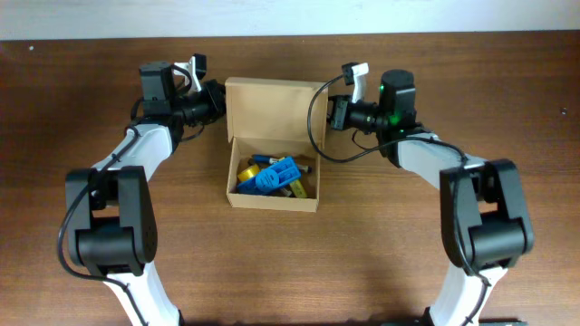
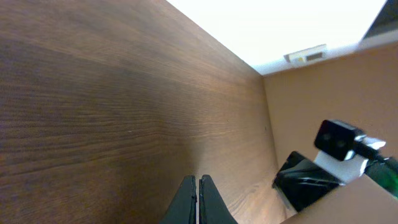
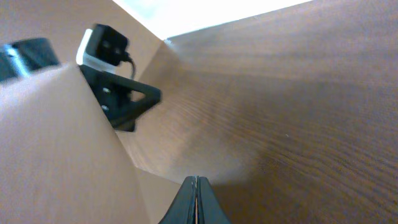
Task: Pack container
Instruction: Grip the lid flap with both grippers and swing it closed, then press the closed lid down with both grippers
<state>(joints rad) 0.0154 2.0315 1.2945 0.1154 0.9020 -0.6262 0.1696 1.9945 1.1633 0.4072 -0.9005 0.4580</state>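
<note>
The tan cardboard container [image 1: 272, 204] sits open at the table's middle. Its flap lid [image 1: 272, 107] stands behind the opening. Inside lie a blue plastic case [image 1: 276, 177], a yellow item [image 1: 246, 172] and markers. My left gripper [image 1: 216, 98] is shut and empty at the lid's left edge. My right gripper [image 1: 332, 113] is shut and empty at the lid's right edge. In the left wrist view the shut fingers [image 2: 197, 182] point over the wood beside the lid [image 2: 329, 93]. In the right wrist view the shut fingers [image 3: 196, 180] are next to the lid [image 3: 50, 155].
The brown wooden table [image 1: 408, 263] spreads around the container. A pale wall runs along the table's far edge [image 1: 290, 18]. Each wrist view shows the other arm's camera mount beyond the lid, in the left wrist view [image 2: 339, 140] and the right wrist view [image 3: 106, 46].
</note>
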